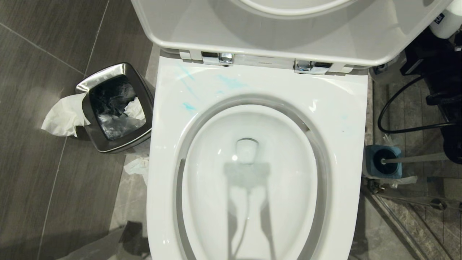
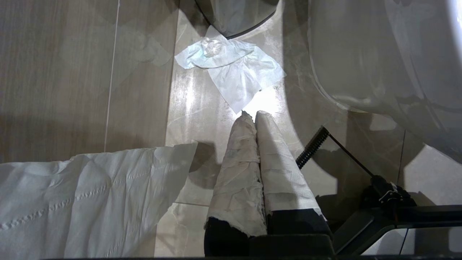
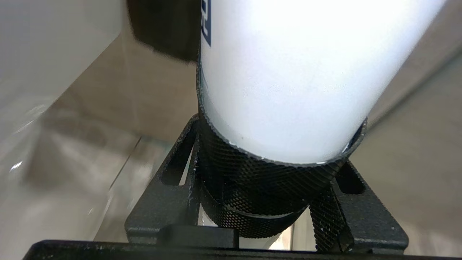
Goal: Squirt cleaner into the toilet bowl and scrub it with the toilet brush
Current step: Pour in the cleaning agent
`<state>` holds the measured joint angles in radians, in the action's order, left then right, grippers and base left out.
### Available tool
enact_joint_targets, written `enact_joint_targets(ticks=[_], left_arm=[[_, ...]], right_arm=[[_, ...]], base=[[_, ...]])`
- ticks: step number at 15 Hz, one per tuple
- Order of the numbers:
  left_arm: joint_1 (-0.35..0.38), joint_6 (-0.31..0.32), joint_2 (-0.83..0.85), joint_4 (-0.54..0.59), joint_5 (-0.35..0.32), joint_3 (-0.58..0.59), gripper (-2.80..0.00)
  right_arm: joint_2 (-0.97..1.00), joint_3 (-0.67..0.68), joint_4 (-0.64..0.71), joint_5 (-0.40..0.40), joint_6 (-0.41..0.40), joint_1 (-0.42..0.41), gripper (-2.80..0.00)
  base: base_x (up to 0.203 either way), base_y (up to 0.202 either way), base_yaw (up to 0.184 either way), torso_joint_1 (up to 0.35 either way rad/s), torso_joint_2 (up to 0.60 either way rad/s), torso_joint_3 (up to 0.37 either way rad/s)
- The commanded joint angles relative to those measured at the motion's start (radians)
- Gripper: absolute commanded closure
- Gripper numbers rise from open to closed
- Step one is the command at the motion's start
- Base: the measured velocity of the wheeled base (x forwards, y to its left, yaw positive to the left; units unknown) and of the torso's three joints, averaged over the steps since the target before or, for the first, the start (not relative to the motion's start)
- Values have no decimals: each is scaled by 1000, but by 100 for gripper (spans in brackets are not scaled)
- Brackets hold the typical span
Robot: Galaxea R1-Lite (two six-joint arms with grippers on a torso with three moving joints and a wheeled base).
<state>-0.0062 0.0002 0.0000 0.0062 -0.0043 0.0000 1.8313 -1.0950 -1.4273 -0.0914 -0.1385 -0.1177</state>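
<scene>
The large glossy white ceramic toilet bowl (image 1: 339,119) fills the head view, its lid raised at twelve o'clock. Thin turquoise-blue cleaner streaks (image 1: 231,82) smear the flat rim at about eleven o'clock of the basin. The toilet brush with its slim grey handle (image 1: 415,158) stands in a squarish blue holder (image 1: 393,151) at three o'clock of the bowl. A small steel bin (image 1: 108,77) stands at nine o'clock, with crumpled white tissue (image 1: 63,116) beside it. The left gripper (image 2: 252,115), its paper-wrapped fingers pressed together, hangs over the floor tiles near another tissue (image 2: 234,68). The right gripper (image 3: 274,187) clamps a white cylindrical bottle (image 3: 288,72) between its black knurled fingers.
</scene>
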Motion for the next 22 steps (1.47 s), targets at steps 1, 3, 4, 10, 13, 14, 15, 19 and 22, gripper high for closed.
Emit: enact_joint_targets(ticks=[1, 3, 4, 10, 13, 14, 15, 19, 22], left_arm=[[0, 0, 2, 0, 0, 2, 0], [0, 0, 2, 0, 0, 2, 0], [0, 0, 2, 0, 0, 2, 0], [0, 0, 2, 0, 0, 2, 0], [0, 0, 2, 0, 0, 2, 0], [0, 0, 2, 0, 0, 2, 0], [0, 0, 2, 0, 0, 2, 0], [0, 0, 2, 0, 0, 2, 0], [0, 0, 2, 0, 0, 2, 0]], right_arm=[[-142, 138, -3, 11, 1, -2, 0], [-226, 240, 15, 36, 8, -2, 0], [-266, 267, 41, 45, 10, -1, 0], [-551, 388, 301, 54, 44, 31, 0], [-655, 442, 444, 45, 52, 35, 0], [-673, 452, 475, 45, 55, 35, 0], [-687, 461, 492, 45, 56, 35, 0], [-694, 465, 498, 45, 15, 36, 0], [-734, 463, 541, 44, -23, 36, 0]], base=[[0, 0, 0, 0, 0, 0], [0, 0, 0, 0, 0, 0], [0, 0, 0, 0, 0, 0], [0, 0, 0, 0, 0, 0], [0, 0, 0, 0, 0, 0], [0, 0, 0, 0, 0, 0], [0, 0, 0, 0, 0, 0], [0, 0, 0, 0, 0, 0], [0, 0, 0, 0, 0, 0]])
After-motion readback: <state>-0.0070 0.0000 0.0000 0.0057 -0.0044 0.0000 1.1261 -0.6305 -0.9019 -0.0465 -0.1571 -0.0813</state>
